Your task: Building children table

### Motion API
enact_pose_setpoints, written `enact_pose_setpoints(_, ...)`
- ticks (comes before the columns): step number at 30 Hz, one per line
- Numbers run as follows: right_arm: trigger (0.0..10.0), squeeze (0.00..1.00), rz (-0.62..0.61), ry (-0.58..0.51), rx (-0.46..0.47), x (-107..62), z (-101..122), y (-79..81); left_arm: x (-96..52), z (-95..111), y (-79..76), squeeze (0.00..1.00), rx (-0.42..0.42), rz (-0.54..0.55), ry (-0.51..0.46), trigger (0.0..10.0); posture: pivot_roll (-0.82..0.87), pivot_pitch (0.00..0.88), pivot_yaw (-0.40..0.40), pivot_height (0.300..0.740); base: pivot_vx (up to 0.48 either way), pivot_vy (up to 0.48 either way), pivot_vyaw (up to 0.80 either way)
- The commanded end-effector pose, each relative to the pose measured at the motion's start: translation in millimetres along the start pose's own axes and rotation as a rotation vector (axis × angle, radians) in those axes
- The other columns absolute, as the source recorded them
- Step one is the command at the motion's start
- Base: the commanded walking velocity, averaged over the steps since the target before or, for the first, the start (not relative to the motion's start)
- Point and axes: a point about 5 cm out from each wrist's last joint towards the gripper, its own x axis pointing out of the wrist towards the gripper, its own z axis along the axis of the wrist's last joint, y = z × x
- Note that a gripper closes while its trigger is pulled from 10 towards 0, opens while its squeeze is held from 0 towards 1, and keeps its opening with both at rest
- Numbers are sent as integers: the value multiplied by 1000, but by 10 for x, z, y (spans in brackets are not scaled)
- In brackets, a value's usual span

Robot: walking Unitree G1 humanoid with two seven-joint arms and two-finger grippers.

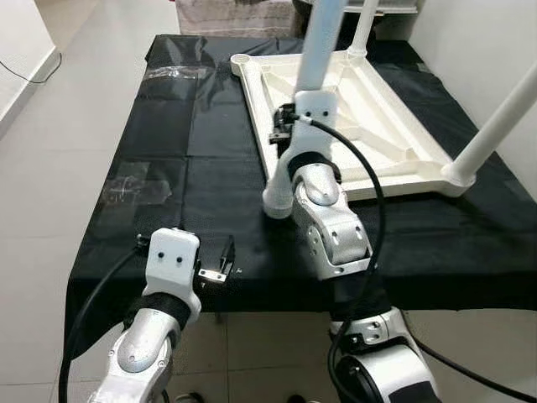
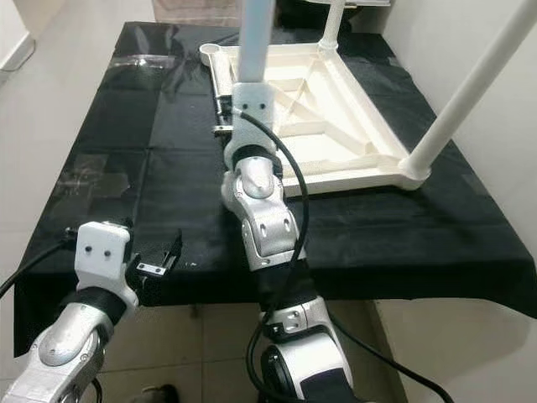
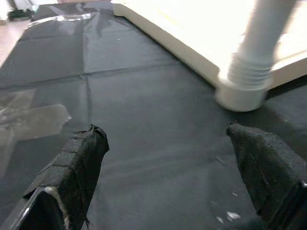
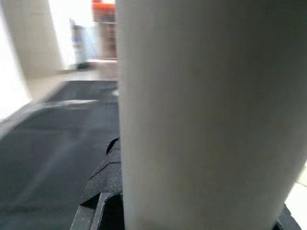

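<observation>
A white tabletop [image 1: 382, 126] lies upside down on the black cloth [image 1: 168, 168]. White legs stand up from its near right corner [image 1: 495, 126] and its far right corner [image 1: 361, 29]. A third leg [image 1: 317, 42] is held in the air by the near left corner, and my right gripper [image 1: 284, 126] is shut on it low down. In the right wrist view this leg [image 4: 211, 115] sits against a black finger [image 4: 105, 182]. My left gripper [image 1: 220, 262] hovers open over the cloth's front edge, holding nothing, its fingers [image 3: 76, 163] wide apart facing the threaded leg base [image 3: 247, 72].
The far left corner socket [image 1: 241, 60] holds no leg. Clear tape patches [image 1: 134, 189] and a plastic wrapper [image 1: 176, 73] lie on the cloth at the left. A wall stands close at the right, and tiled floor [image 1: 50, 168] runs along the left.
</observation>
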Motion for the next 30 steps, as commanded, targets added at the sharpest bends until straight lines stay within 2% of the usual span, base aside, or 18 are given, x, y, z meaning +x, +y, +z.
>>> enact_pose_setpoints(1,10000,0,-93,274,20,-323,-515,288,-4,-42,4,0,4,-2,15,10000,96,180,-104,740,0,0,0)
enact_pose_setpoints(4,10000,0,-176,290,46,-354,-487,306,0,-45,-1,0,5,-2,12,10000,95,178,-104,740,0,0,0)
enact_pose_setpoints(7,10000,0,-201,304,56,-350,-488,304,2,-44,3,0,6,-1,11,10000,97,179,-109,740,0,0,0)
enact_pose_setpoints(9,10000,0,-296,338,54,-317,-497,238,10,-43,25,0,10,2,9,10000,99,180,-108,740,0,0,0)
enact_pose_setpoints(10,10000,0,-383,354,12,-284,-506,141,10,-46,36,0,12,4,9,10000,98,182,-109,740,0,0,0)
enact_pose_setpoints(25,10000,0,-540,363,-89,-262,-469,70,22,-54,29,0,14,1,8,10000,100,185,-107,740,0,0,0)
enact_pose_setpoints(27,10000,0,-547,380,-72,-264,-460,82,28,-58,39,0,17,2,8,10000,101,186,-107,740,0,0,0)
enact_pose_setpoints(28,10000,0,-505,390,-33,-251,-460,116,29,-59,41,0,17,2,8,10000,100,186,-107,740,0,0,0)
enact_pose_setpoints(30,10000,0,-464,383,-17,-233,-443,148,30,-61,41,0,17,2,8,10000,100,186,-107,740,0,0,0)
